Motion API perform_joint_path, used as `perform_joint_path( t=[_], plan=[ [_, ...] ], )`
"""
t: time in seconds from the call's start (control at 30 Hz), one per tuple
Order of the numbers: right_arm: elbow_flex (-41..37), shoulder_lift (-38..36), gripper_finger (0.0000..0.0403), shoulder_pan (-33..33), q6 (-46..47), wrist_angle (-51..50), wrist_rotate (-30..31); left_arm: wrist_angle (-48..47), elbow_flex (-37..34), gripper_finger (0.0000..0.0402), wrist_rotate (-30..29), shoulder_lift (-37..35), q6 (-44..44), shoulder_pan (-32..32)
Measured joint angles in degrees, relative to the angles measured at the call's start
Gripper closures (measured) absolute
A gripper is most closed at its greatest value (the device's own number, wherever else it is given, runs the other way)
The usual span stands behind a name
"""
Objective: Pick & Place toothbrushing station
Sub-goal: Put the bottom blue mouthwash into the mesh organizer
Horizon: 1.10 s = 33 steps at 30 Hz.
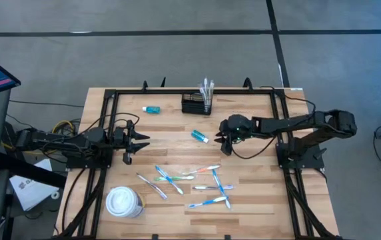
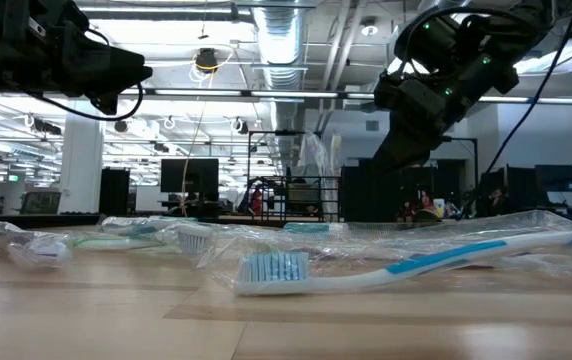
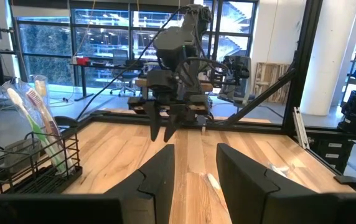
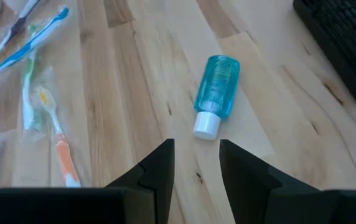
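Wrapped toothbrush (image 2: 406, 268) fills the low view — overhead, right tool (image 1: 222, 141), fingers apart, hovers.

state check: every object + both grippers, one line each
toothbrushing station: upright at the table's far edge, wrapped toothbrushes standing in one end.
blue bottle: on its side, white cap on, just ahead of the right gripper.
second blue bottle: lying left of the station.
loose toothbrushes: wrapped, scattered flat.
white lidded cup: lid on, near left corner.
right gripper: open, empty, above the bottle.
left gripper: open, empty, left side.
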Motion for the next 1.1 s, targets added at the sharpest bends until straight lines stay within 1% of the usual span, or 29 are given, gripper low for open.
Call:
perform_joint_path(
  t=[0.13,0.2,0.37,0.57,0.83,1.1],
  plan=[
    [-0.1,3.0,0.0285,1.8,2.6,1.4,2.7,0.0,0.0,0.0289,0.0,0.0,0.0,0.0],
    [0.2,6.1,0.0285,2.4,2.9,5.4,2.7,0.0,0.0,0.0289,0.0,0.0,0.0,0.0],
    [0.5,13.4,0.0285,2.9,2.9,10.2,2.8,0.0,0.0,0.0289,0.0,0.0,0.0,0.0],
    [1.7,18.9,0.0285,2.6,2.9,11.8,3.0,0.1,0.0,0.0289,0.0,0.0,0.0,0.0],
    [1.8,22.4,0.0285,2.6,2.9,15.6,3.2,0.1,0.0,0.0289,0.0,0.0,0.0,0.0],
    [1.8,23.4,0.0285,2.0,3.0,18.0,4.3,0.1,0.0,0.0289,0.0,0.0,0.0,0.0]
  ],
)
